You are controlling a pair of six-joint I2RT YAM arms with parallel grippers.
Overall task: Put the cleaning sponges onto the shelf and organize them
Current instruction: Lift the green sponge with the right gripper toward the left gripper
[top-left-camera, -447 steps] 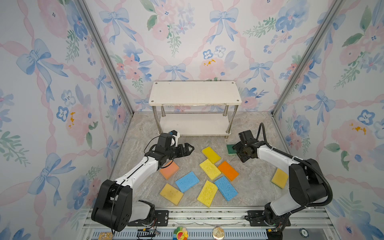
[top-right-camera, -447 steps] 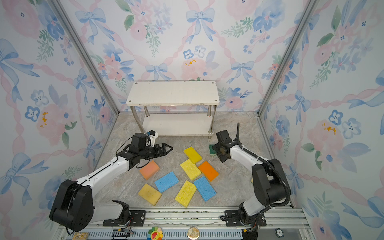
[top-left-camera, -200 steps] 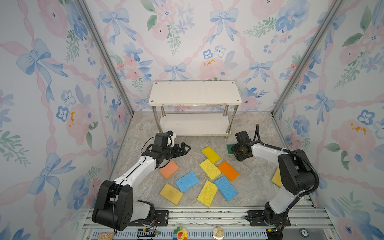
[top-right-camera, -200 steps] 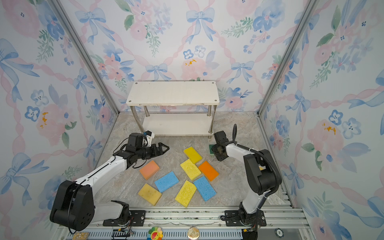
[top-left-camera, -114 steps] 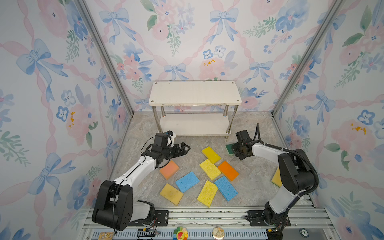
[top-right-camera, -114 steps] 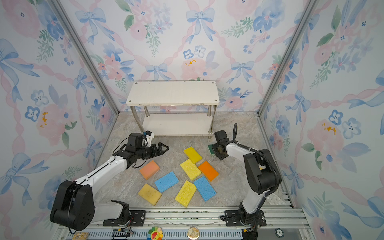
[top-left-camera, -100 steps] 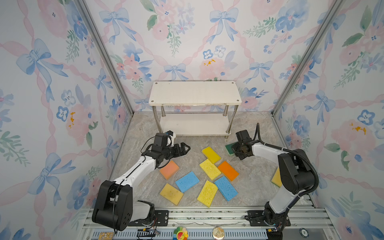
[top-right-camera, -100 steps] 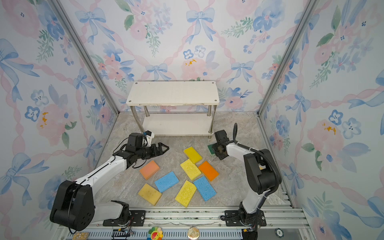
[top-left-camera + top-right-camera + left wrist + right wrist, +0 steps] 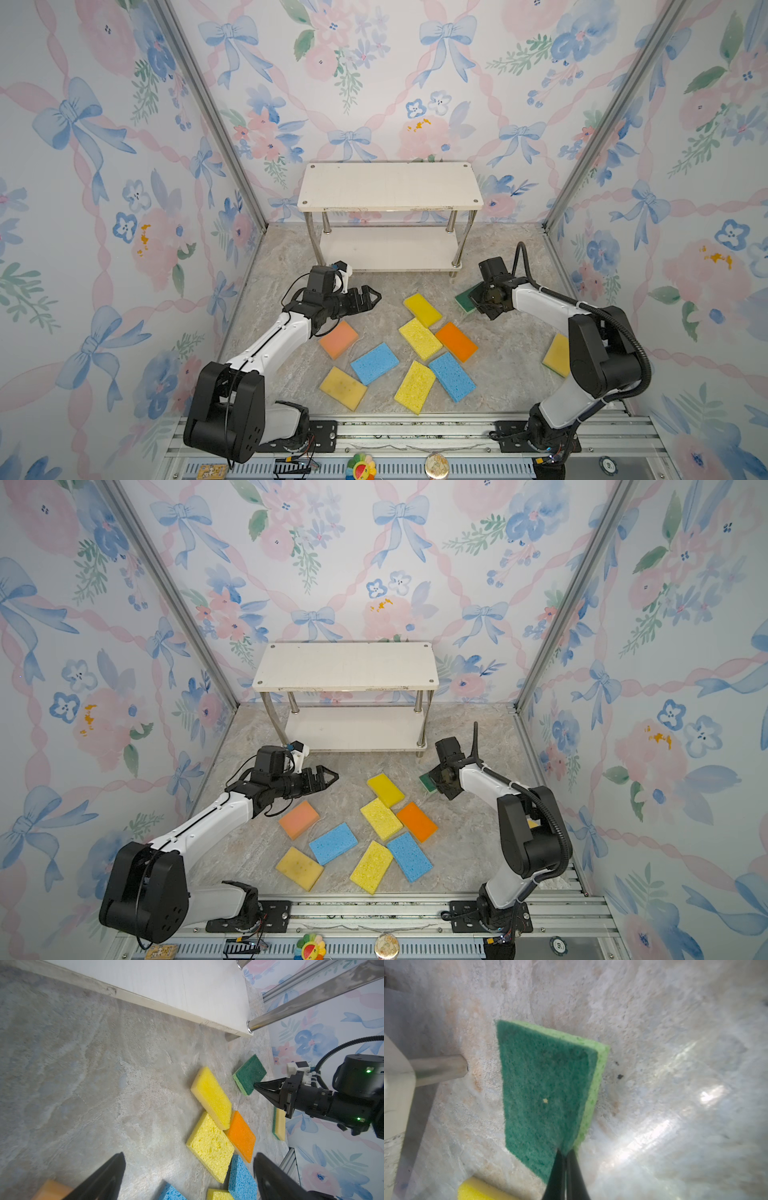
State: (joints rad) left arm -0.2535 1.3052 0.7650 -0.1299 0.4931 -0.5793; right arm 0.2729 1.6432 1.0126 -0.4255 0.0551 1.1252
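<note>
Right gripper [image 9: 566, 1156]: jaws are pressed together on one corner of the green sponge [image 9: 546, 1084]. That sponge lies on the marbled floor [image 9: 507, 365], just beside the front right leg of the shelf [image 9: 390, 187] (the pinched corner looks slightly squeezed in the right wrist view).

Left gripper [image 9: 372, 297]: I read it as spread wide and carrying nothing. It hangs over bare floor in front of the shelf's left side, near the peach sponge [image 9: 338, 338] but apart from it.

In both top views the sponge cluster [image 9: 419, 338] of yellow, orange and blue pieces lies mid-floor, with several touching. A pale yellow sponge [image 9: 555, 353] sits near the right wall, partly behind the right arm.
</note>
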